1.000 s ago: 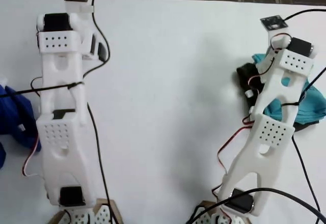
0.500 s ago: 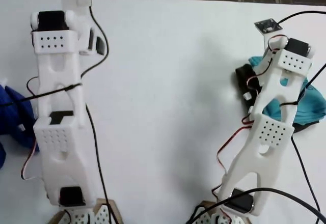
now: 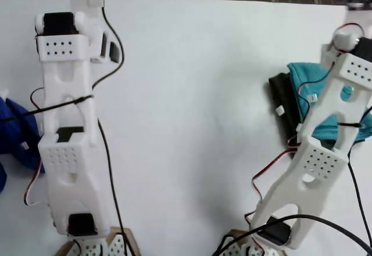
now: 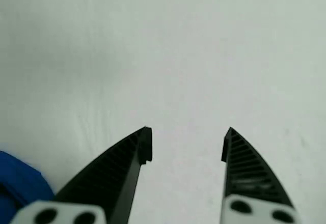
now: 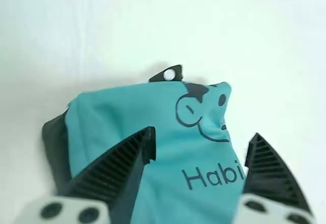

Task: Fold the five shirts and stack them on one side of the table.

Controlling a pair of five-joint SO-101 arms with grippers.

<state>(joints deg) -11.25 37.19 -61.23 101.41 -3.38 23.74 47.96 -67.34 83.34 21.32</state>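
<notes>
The right pincer [image 5: 202,136] hangs with its jaws wide apart directly over the folded teal shirt [image 5: 127,117], which lies print side up on a black shirt [image 5: 53,147], whose edge pokes out to one side of the jaws. The teal bundle's far edge sits just beyond the fingertips, and its length seems to run back under the arm (much of it is covered). The left pincer [image 4: 188,131], equally wide, is over bare bench [image 4: 168,46], with a crumpled blue shirt [image 4: 15,180] off beside one finger.
</notes>
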